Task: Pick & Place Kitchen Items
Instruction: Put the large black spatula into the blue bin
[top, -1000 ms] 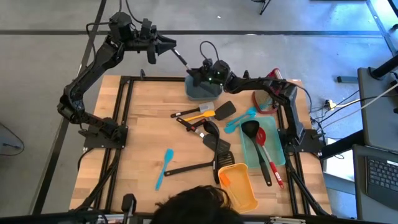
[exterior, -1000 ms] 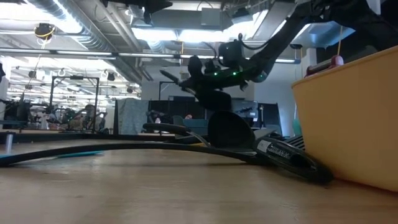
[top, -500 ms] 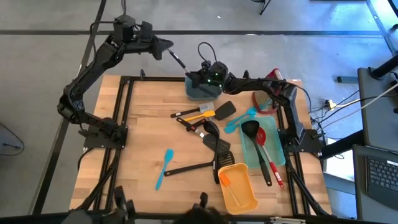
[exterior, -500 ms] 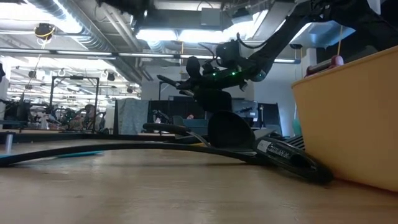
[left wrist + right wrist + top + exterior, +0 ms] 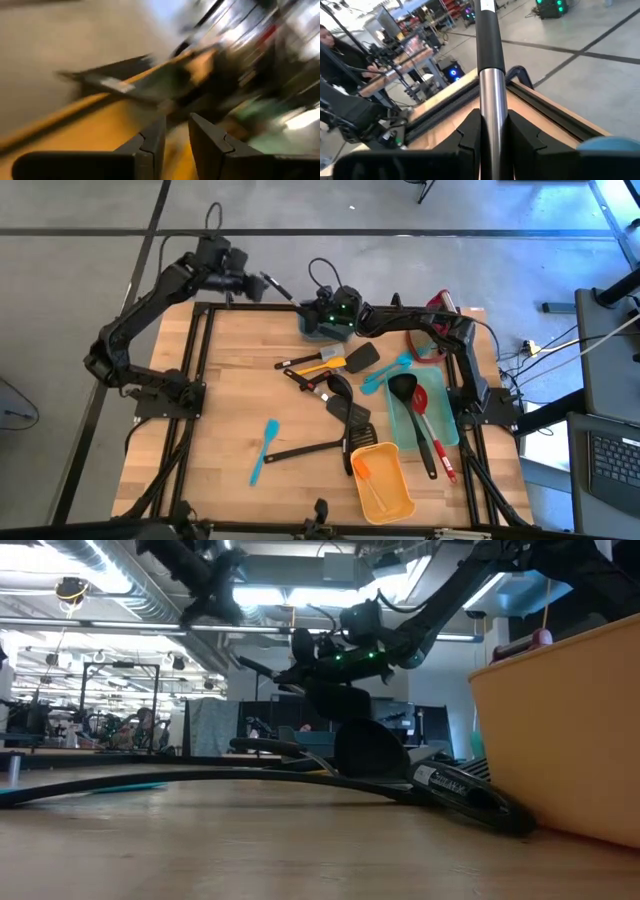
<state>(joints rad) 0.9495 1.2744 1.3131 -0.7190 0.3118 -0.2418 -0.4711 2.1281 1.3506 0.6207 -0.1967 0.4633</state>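
The right claw (image 5: 318, 308) is closed on the handle of a long utensil (image 5: 489, 75), above the blue-grey bin (image 5: 322, 330) at the far edge of the counter (image 5: 235, 380). In the right wrist view both fingers (image 5: 471, 131) press the metal section just below the black sleeve. The utensil's head is not visible. The shaft is judged rigid and light; polished metal is slippery, so a grip nearer the black sleeve should resist rotation better.

The left claw (image 5: 262, 283) is in motion beyond the counter's far left corner, its fingers narrowly parted with nothing between them.

The remaining kitchen items (image 5: 340, 385) lie in a loose pile at centre. A teal spatula (image 5: 263, 450) lies apart; its flexible head favours a mid-handle grasp. An orange bin (image 5: 381, 479) stands at the near edge.
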